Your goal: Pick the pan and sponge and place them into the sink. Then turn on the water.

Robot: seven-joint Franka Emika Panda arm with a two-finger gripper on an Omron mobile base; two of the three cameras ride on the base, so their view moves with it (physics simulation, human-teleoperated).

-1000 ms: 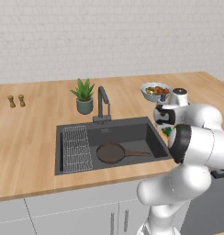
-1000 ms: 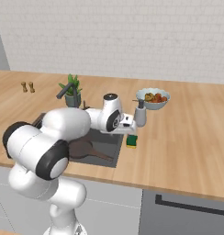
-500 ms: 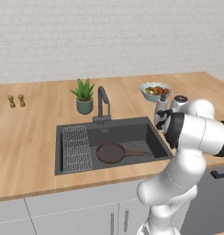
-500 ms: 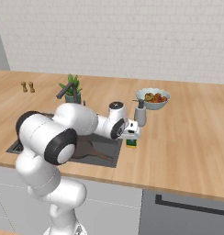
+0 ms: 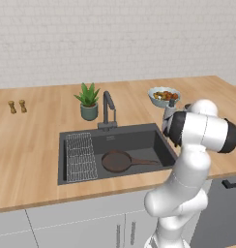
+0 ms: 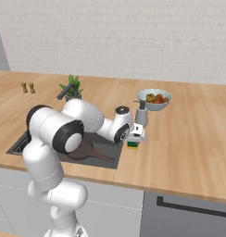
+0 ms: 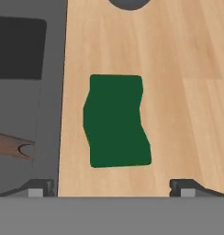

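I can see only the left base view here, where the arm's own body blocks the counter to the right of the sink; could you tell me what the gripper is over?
Observer: The gripper hangs above the sponge, green side up, on the counter beside the sink rim.
Operator: Thank you. Is it gripping the sponge yet?
Observer: No. In the hand view the fingertips stand wide apart, either side of the sponge and clear of it.
Operator: And is anything close behind the sponge?
Observer: A grey soap dispenser stands just beyond it, in front of the food bowl.
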